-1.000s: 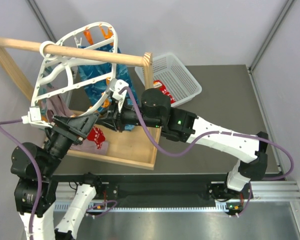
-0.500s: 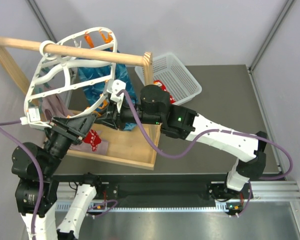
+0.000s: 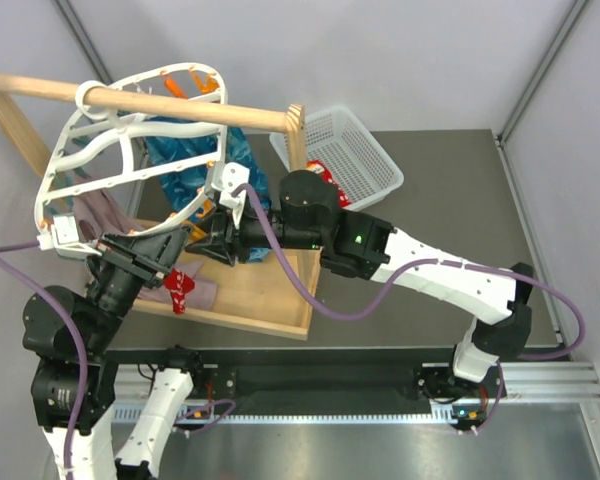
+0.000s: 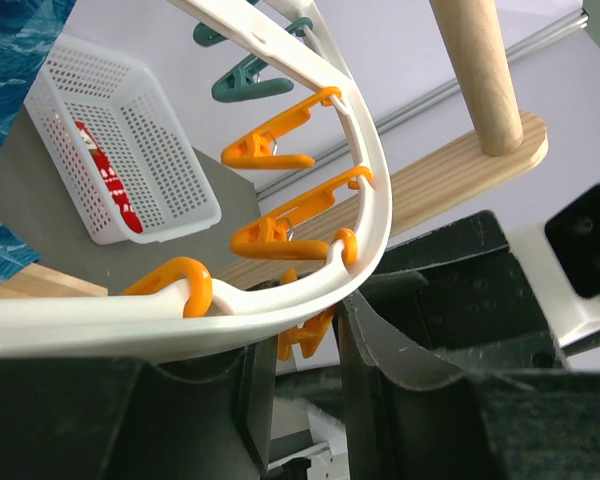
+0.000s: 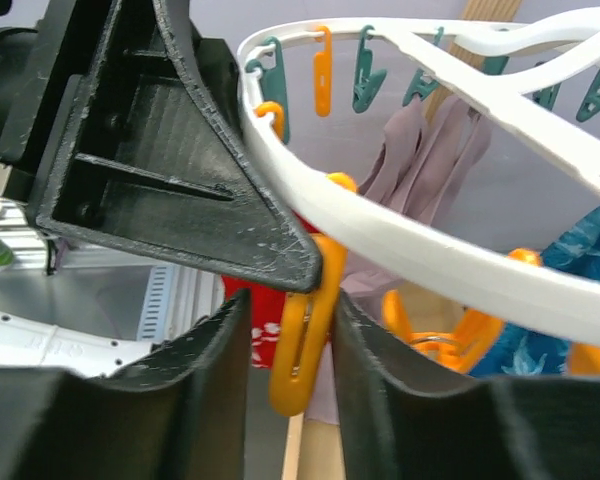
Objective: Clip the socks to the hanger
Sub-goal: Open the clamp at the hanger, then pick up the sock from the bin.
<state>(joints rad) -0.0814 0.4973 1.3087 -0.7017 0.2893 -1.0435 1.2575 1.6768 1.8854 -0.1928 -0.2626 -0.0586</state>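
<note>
While hanger point(image 5: 400, 250) hangs off wooden rail point(image 3: 180, 105), my right gripper point(image 5: 290, 325) straddles orange clip point(image 5: 300, 345) at rim, slack; my left gripper point(image 4: 307, 360): cannot tell.

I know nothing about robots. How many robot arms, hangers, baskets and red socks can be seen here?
Arms: 2
Hanger: 1
Basket: 1
Red socks: 2 that I can make out, one below the hanger and one in the basket
Total: 6
</note>
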